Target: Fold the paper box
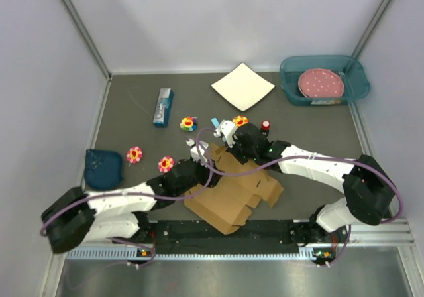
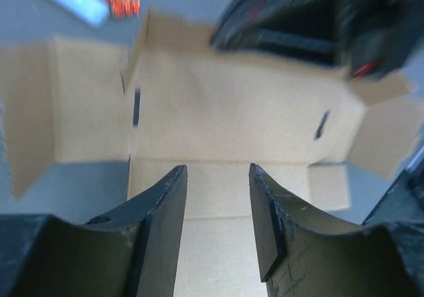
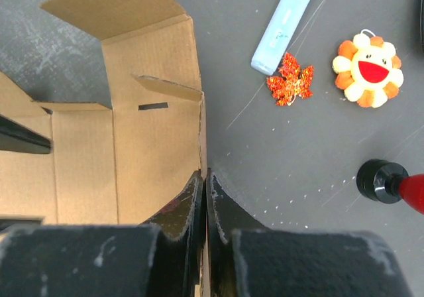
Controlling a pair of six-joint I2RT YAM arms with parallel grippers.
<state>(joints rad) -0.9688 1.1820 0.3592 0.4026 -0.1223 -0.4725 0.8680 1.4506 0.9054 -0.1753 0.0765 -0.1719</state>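
Observation:
The paper box [image 1: 232, 194] is a brown cardboard sheet with flaps and slots, partly folded, lying at the near middle of the table. My right gripper [image 3: 205, 179] is shut on the upright edge of one of its walls [image 3: 156, 131]; the cardboard edge runs between the fingers. In the top view it [image 1: 226, 146] sits at the box's far end. My left gripper [image 2: 217, 172] is open above a flat panel of the paper box [image 2: 225, 111], with nothing between its fingers. It [image 1: 204, 161] hovers over the box's far left part.
A small blue carton [image 1: 163, 107], a white square sheet [image 1: 242, 85] and a teal bin [image 1: 354, 78] holding a pink plate lie at the back. Flower toys [image 1: 134, 154], a dark blue cloth [image 1: 103, 168] and a red-capped black bottle [image 3: 387, 183] surround the box.

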